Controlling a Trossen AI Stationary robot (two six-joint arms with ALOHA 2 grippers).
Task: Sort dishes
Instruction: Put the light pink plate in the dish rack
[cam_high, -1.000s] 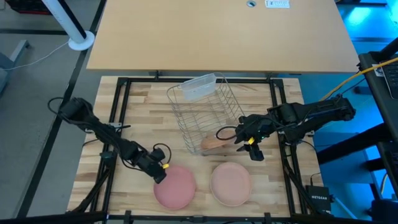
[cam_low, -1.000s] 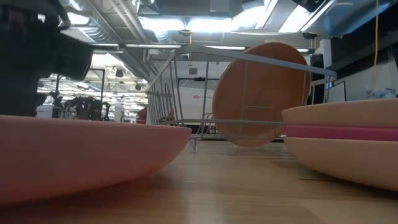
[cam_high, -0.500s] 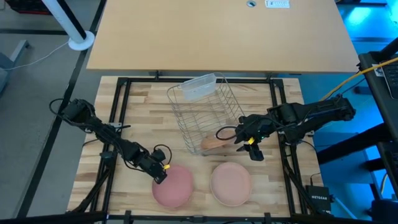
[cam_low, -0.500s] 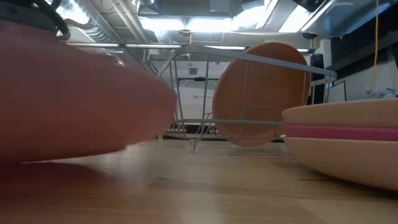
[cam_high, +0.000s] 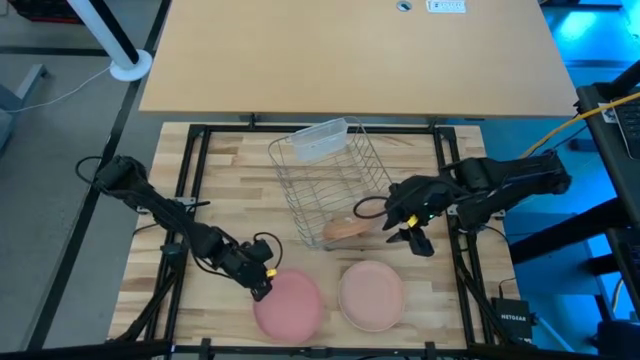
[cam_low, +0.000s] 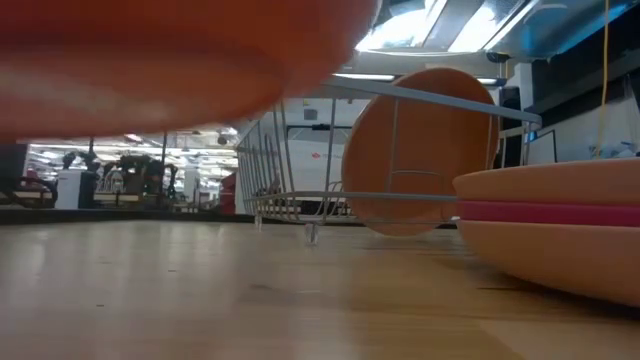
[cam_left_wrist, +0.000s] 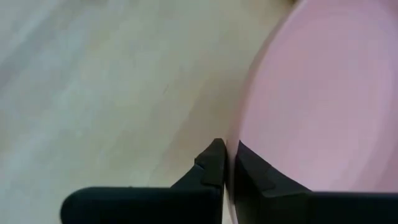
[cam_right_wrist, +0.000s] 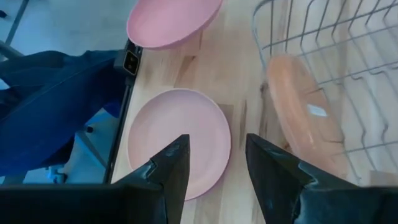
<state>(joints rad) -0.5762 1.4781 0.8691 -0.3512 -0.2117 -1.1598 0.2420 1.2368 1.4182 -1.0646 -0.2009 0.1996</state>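
Observation:
My left gripper (cam_high: 262, 284) is shut on a pale pink plate (cam_high: 289, 304) at the table's near edge. In the low view that plate (cam_low: 180, 60) hangs above the wood. A stack of plates (cam_high: 372, 295), peach on top, rests on the table to its right, with a magenta one (cam_low: 550, 211) in between. A terracotta plate (cam_high: 347, 230) stands on edge in the wire rack (cam_high: 330, 185), leaning on its wires. My right gripper (cam_high: 415, 240) hovers open right of the rack, above the stack (cam_right_wrist: 180, 140). My left gripper pinches the pink plate's rim (cam_left_wrist: 240, 147) between its two fingers, on the side toward the table's left edge. The fingers (cam_left_wrist: 211, 165) come slanting down from the left. The plate is lifted clear of the table and reaches out to the right of the fingers.
A clear plastic tub (cam_high: 320, 140) lies at the rack's far end. Black frame rails (cam_high: 195, 170) run along the table's left and right sides. Bare wood lies left of the rack and between the rack and the stack.
My left gripper has taken hold of the pink plate's rim and risen. The plate, flat on the table a second ago, now hangs clear of it, a little farther right. My right gripper has risen slightly, still open.

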